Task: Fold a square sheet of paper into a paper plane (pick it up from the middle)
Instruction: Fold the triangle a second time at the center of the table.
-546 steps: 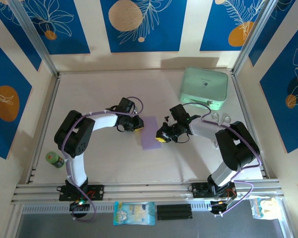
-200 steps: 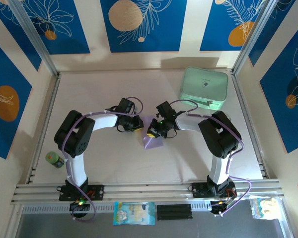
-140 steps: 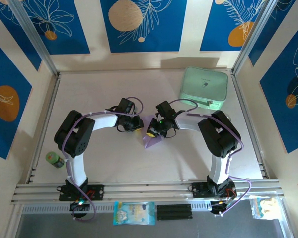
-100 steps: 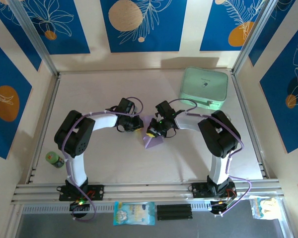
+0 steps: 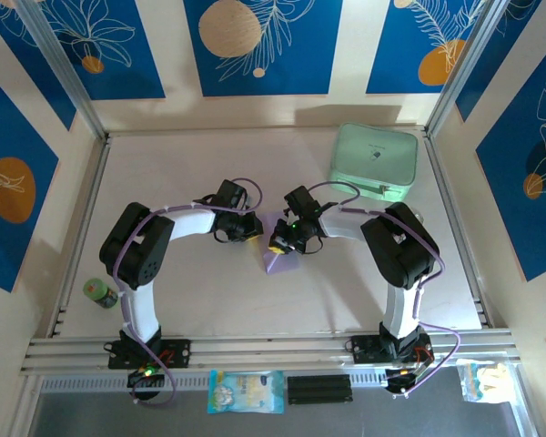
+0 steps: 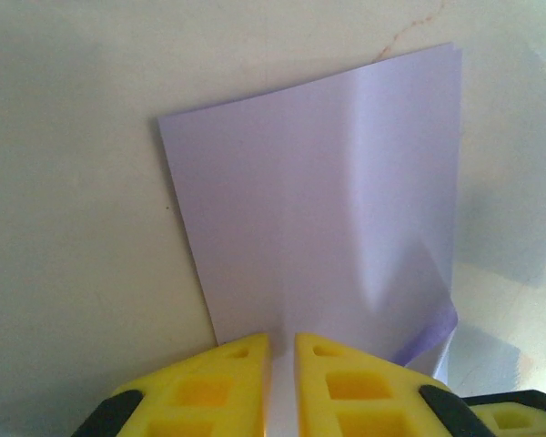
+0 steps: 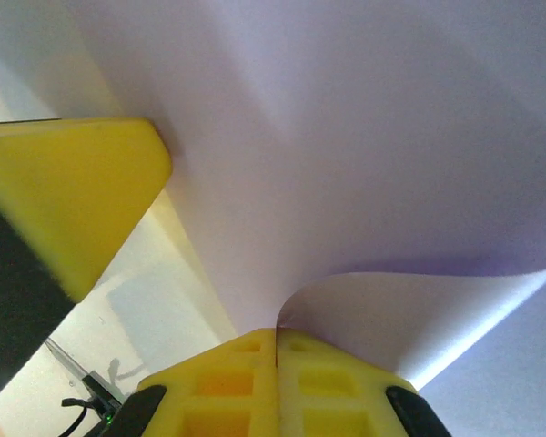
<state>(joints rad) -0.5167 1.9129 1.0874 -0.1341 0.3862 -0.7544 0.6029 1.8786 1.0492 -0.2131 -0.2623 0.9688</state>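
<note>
Folding the thin lilac paper sheet (image 6: 318, 209): my left gripper (image 6: 282, 344) is slightly open over its edge, my right gripper (image 7: 276, 335) is clenching a curled edge; next needs exact alignment.

Smooth matt sheet of paper (image 6: 318, 209), matt tabletop (image 6: 64, 182)

Cream tabletop (image 5: 209, 300) enclosed by walls (image 5: 350, 55) with blue panels (image 5: 291, 64), orange discs (image 5: 9, 189) and white leaf outlines; aluminium rails (image 5: 255, 349) along edges.
</note>
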